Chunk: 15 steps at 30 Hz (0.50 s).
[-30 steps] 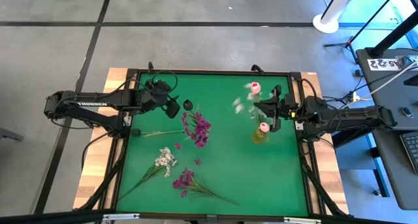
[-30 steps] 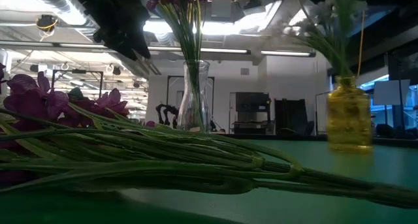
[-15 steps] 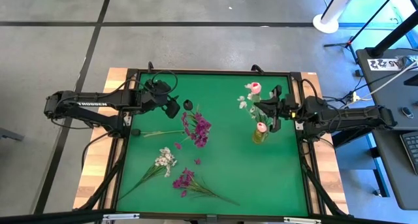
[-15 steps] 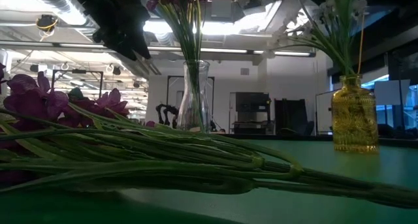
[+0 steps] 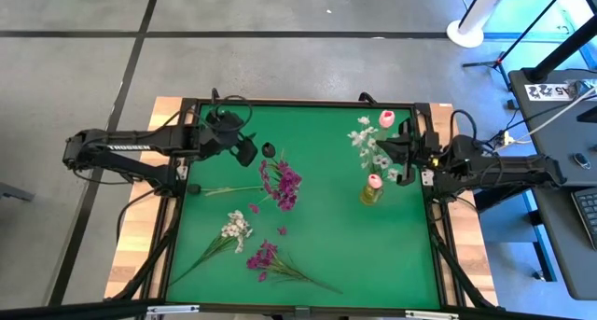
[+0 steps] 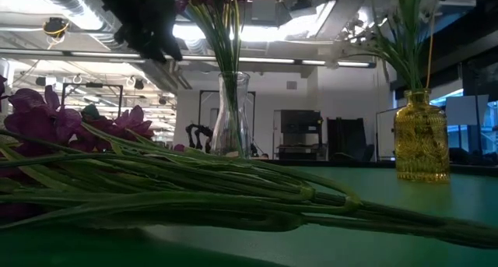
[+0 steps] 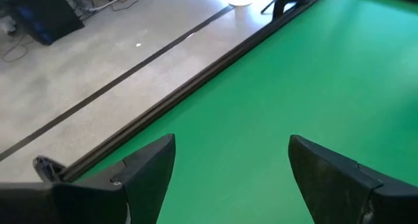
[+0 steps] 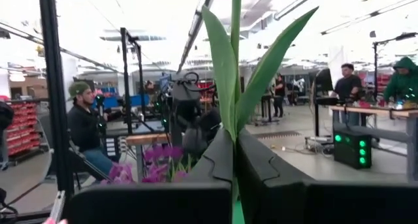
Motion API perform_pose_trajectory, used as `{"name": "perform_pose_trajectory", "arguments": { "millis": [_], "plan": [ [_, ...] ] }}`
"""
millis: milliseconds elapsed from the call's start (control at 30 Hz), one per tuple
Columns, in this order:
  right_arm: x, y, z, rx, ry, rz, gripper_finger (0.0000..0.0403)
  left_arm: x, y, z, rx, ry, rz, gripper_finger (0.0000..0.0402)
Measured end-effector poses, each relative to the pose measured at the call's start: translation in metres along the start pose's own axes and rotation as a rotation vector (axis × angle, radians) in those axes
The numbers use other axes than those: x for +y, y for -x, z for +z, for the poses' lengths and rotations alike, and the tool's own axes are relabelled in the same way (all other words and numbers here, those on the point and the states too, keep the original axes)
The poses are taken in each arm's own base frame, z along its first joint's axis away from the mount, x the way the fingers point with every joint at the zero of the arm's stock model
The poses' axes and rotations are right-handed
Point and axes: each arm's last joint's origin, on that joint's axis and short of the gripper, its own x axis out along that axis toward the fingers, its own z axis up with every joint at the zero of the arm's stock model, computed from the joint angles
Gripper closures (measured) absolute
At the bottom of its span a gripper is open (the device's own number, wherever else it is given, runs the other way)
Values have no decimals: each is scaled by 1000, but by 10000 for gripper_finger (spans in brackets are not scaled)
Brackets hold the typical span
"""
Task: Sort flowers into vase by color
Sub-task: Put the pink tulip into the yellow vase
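Right now my right claw (image 5: 403,152) is clamped on the green stem of a pink tulip bud (image 5: 386,118), held high beside the amber glass bottle vase (image 5: 371,193) near the table's right edge; in my right wrist view the two dark fingers (image 8: 209,162) press flat against the stem and its long green leaves (image 8: 225,67). I judge I am drawing it up and away from the bottle's narrow neck, where a white blossom spray (image 5: 366,143) and another pink bud (image 5: 374,180) stand. Those stems crowd the opening, so mine may snag on them.

My left claw (image 5: 244,152) waits over the far left part of the green table mat (image 5: 336,255), fingers (image 7: 144,168) spread apart and holding nothing, close to a small dark bud (image 5: 269,149).

Nearby stands a clear glass vase (image 6: 231,115) with magenta-purple flowers (image 5: 283,183). A white blossom spray on the mat (image 5: 236,229) and a loose magenta-purple spray (image 5: 265,258) lie near the front edge, unsorted.
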Motion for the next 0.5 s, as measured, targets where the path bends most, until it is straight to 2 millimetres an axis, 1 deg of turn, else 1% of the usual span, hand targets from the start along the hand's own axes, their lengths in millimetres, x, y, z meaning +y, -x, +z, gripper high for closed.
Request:
{"name": "perform_pose_trajectory", "arguments": {
  "millis": [200, 333, 433, 500],
  "plan": [
    [0, 10, 11, -61, -6, 26, 403, 1, 9, 17, -45, -1, -16, 109],
    [-1, 22, 33, -136, 2, 35, 403, 2, 13, 23, -61, 5, -22, 109],
    [-2, 32, 49, -137, 14, 35, 403, 2, 13, 24, -63, 6, -22, 109],
    [-4, 39, 54, -107, 30, 4, 403, 2, 13, 24, -59, 3, -21, 109]
  ]
}}
